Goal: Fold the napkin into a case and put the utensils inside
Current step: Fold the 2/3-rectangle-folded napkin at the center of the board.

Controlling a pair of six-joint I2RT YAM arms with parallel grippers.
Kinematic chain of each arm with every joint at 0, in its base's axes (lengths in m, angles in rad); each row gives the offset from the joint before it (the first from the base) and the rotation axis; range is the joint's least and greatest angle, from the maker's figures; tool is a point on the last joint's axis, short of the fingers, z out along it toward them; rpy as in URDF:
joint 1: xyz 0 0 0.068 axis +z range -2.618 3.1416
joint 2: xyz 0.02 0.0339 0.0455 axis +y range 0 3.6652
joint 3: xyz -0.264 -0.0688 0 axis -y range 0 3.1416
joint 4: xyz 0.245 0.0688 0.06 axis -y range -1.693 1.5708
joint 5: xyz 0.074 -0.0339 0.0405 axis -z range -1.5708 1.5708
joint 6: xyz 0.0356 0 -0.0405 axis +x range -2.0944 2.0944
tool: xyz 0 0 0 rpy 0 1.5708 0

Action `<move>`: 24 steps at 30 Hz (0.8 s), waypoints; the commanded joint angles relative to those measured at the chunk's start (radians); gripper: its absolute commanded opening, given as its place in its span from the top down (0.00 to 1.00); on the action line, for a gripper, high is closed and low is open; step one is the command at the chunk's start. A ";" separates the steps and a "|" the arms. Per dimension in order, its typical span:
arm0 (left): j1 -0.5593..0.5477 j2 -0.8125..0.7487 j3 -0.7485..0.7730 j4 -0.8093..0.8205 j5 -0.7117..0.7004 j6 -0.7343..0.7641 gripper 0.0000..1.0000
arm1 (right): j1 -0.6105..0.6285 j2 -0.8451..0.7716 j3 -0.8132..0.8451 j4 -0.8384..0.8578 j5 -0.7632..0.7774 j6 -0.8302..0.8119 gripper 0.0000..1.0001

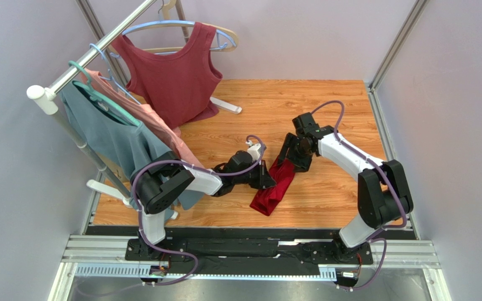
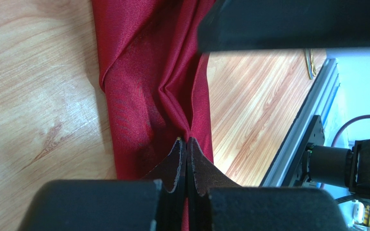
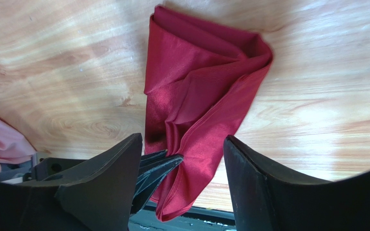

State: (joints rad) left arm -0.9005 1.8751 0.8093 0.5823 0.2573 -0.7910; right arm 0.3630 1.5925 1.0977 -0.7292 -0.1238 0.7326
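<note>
So this looks like the folding part, nowhere near the loading part. The napkin (image 1: 274, 191) lies on the wooden table (image 1: 325, 113) between the two arms, bunched into a long rumpled strip, not a neat case. There are loose overlapping layers, a rounded fold at one end, and creases running down its length. The cloth is shiny and slippery-looking, so I'd guess the layers slide over each other easily.

The left gripper (image 2: 187, 142) has its fingers pressed tight together on a ridge of the cloth, about midway along one long edge, and the fabric puckers right into the pinch. The right gripper (image 3: 182, 139) hangs just above the strip's far end with its jaws spread wide and nothing between them. From its own camera the cloth runs under the gap, but I can't tell if either finger actually touches it.

My read is that the left arm is anchoring while the right lines up for a grab. The next move probably needs the right to come down on one edge or layer only, not the whole bundle, then pull it over flat so a pocket forms. If it catches too many layers, the strip just drags.

I can't pick out the utensils for sure in any view, so that step has to wait anyway.
</note>
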 commanded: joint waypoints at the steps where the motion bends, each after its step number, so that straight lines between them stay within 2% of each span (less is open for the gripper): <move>1: 0.005 -0.037 -0.015 0.059 0.008 -0.011 1.00 | 0.036 0.033 -0.013 0.020 0.050 0.059 0.34; 13: 0.005 -0.091 0.025 -0.076 0.005 0.079 0.98 | 0.082 0.159 0.057 0.043 0.043 0.119 0.42; 17: 0.003 -0.120 0.042 -0.175 0.004 0.119 0.68 | 0.083 0.184 0.077 0.040 0.039 0.149 0.42; 18: 0.003 -0.123 0.051 -0.202 0.003 0.130 0.49 | 0.083 0.190 0.082 0.039 0.035 0.152 0.42; 19: 0.003 -0.139 0.060 -0.228 0.003 0.147 0.25 | 0.083 0.202 0.085 0.037 0.026 0.156 0.42; 22: 0.000 -0.178 0.074 -0.311 -0.010 0.180 0.01 | 0.085 0.219 0.096 0.033 0.015 0.168 0.42; 24: -0.015 -0.200 0.099 -0.413 -0.053 0.206 0.01 | 0.085 0.227 0.100 0.028 0.013 0.168 0.42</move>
State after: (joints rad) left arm -0.9009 1.7618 0.8486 0.3332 0.2508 -0.6651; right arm 0.4423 1.7992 1.1595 -0.7155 -0.0994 0.8680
